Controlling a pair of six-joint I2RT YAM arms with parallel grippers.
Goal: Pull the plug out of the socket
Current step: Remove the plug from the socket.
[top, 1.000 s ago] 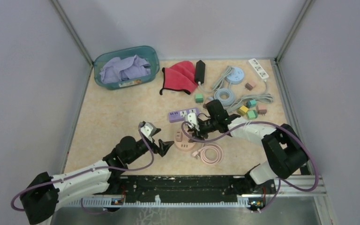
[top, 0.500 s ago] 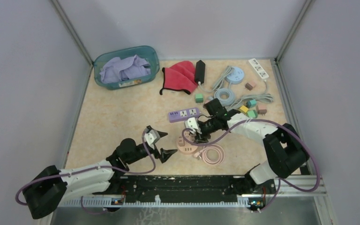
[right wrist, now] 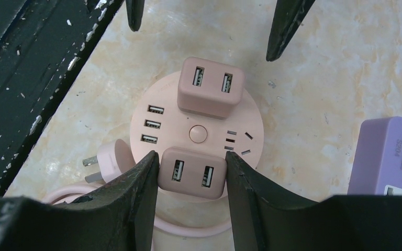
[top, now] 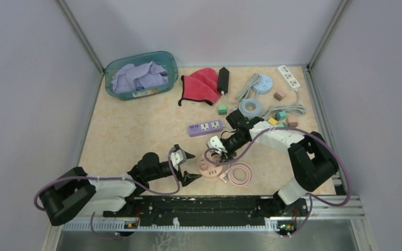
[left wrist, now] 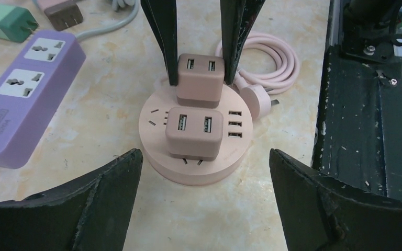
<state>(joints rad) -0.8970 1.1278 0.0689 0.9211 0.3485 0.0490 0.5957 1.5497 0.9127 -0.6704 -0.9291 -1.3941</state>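
Right end effector (right wrist: 189, 163) is clamped on the pink square two-port USB plug (right wrist: 191, 180), one finger on each short end, so I read the plug's long side as running finger to finger. The plug stands upright, seated in the round pink socket hub (right wrist: 209, 112), ports facing up. The hub sits mid near edge of the tabletop. An identical second pink plug (right wrist: 211, 94) is seated next to it. Left end effector (top: 193, 167) is spread wide, holding nothing, its fingers flanking the hub without contact.
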